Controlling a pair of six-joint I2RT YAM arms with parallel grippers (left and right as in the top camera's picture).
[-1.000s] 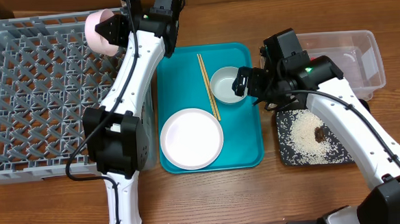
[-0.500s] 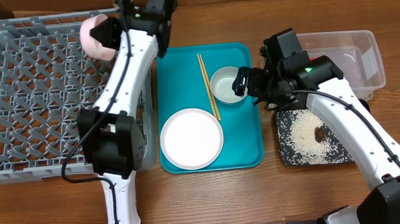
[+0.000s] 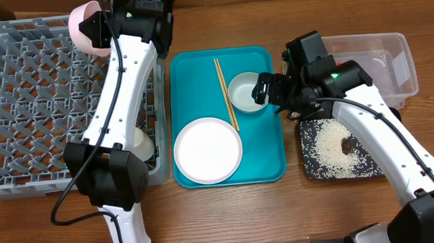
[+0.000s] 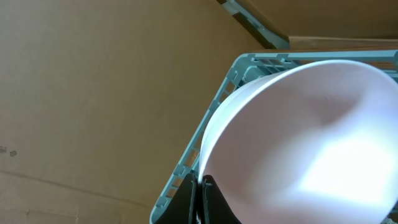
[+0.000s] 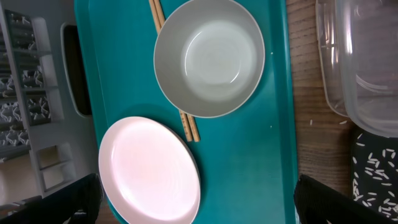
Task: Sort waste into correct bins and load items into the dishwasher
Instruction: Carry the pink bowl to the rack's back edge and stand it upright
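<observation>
Pale-pink round bowl, pinched at its rim by left fingers, aloft and tipped on edge over far side of large grey lattice dish rack. Probably light, stiff, glossy and slippery; rim the likeliest hold, chipping a risk. Right fingers spread empty above rectangular teal plastic tray. Brown wooden worktop; cardboard sheets behind.

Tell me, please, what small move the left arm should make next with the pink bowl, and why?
Probably lower it into the grey rack: the left gripper pinches the pink bowl by its rim, held over the rack's far edge, not yet set down.
</observation>
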